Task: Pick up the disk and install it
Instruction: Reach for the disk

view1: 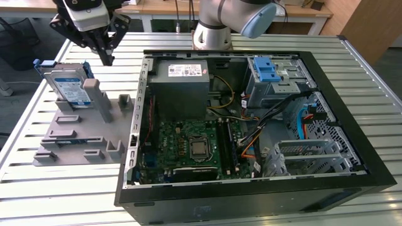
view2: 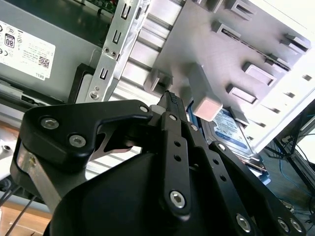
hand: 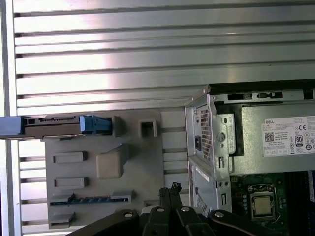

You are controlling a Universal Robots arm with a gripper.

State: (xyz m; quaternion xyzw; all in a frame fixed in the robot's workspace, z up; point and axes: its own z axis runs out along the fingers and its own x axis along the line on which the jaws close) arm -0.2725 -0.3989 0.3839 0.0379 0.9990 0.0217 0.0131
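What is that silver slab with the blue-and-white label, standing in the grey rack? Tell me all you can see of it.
The flat rectangular silver metal disk, with a blue-and-white label on its face and blue plastic rails along its sides, stands on edge, nearly upright, in the grey plastic rack beside the open black computer case. Only the rack touches it; the black gripper hangs nearby, apart.

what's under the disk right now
The disk stands on edge on the grey holder plate, which lies on the slatted table. Its lower edge is hidden behind the holder's blocks.
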